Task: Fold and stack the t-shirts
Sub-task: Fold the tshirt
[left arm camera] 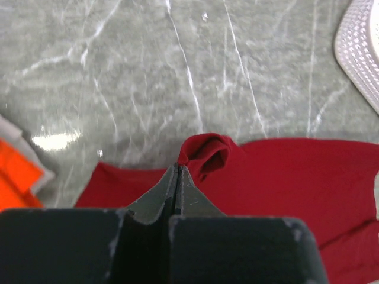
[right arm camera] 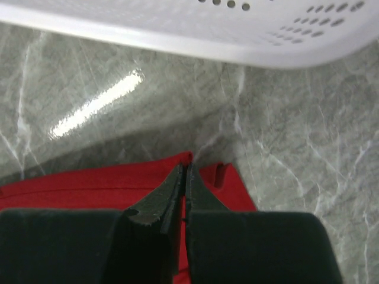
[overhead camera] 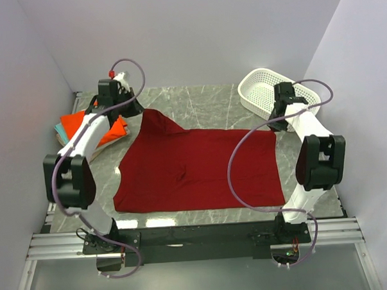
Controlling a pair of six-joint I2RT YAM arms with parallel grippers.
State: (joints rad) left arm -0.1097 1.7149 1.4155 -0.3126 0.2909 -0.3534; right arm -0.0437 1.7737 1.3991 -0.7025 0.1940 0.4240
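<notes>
Crimson t-shirt (overhead camera: 201, 173): spread mostly flat on the marble table (overhead camera: 198, 100), between the two arms; far left corner raised into a peak, far right corner low at the table near the white basket (overhead camera: 258, 91). Judged light, limp and thin; easy to pinch, but apt to sag between two holds, to drag and wrinkle over the marble, and to slide out of a shallow grip. No stiffness to keep a fold on its own, nothing fragile. Best taken at corners or along an edge, all layers pinched together, both holds kept level for a taut edge. Left gripper (left arm camera: 177, 170): clenched tight, no gap showing between the fingers, on a small bunched fold of crimson cloth at the far left corner, lifted clear of the table there. Right gripper (right arm camera: 186, 171): pinched all but closed on the far right corner, thin cloth edge caught between the tips, close above the table and just short of the basket wall. Orange t-shirt (overhead camera: 73, 121): on a pile at the far left of the table, partly hidden by the left arm, over a teal t-shirt (overhead camera: 58, 133) seen only as a sliver at the pile's edge; near the crimson one but apart from it.
</notes>
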